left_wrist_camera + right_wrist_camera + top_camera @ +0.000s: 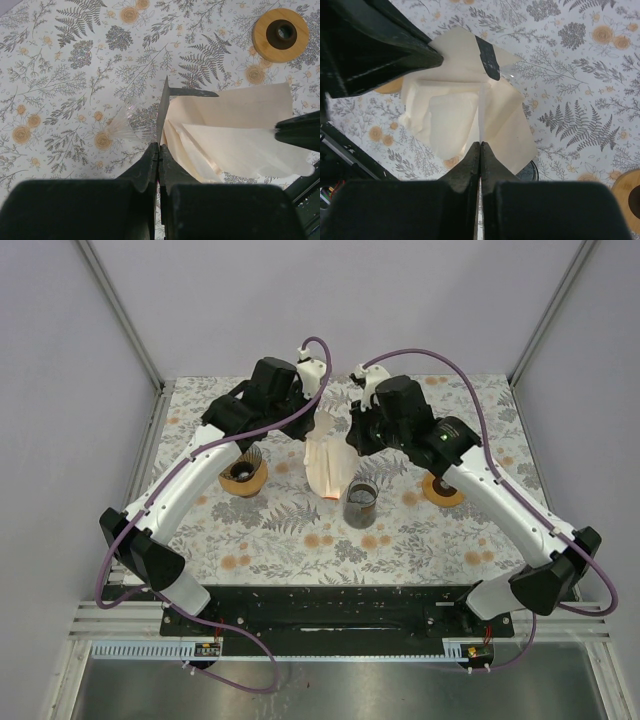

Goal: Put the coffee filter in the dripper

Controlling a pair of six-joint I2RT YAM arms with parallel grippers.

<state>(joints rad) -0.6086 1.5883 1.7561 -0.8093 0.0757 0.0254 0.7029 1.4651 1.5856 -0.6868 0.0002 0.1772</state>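
The cream paper coffee filter (328, 465) hangs in the air between my two grippers, partly spread open. My left gripper (314, 426) is shut on its top edge; the left wrist view shows the jaws (159, 146) closed on a fold of the filter (235, 130). My right gripper (352, 436) is shut on the opposite layer, seen in the right wrist view (480, 143) pinching the filter (455, 115). A glass cone on a wooden collar (243, 475), seemingly the dripper, stands left of the filter. A dark glass vessel (360, 502) stands just below the filter's lower tip.
A wooden disc with a dark hole (442, 490) lies to the right, also in the left wrist view (280, 28). The floral tablecloth (300, 530) covers the table. Frame posts stand at the back corners.
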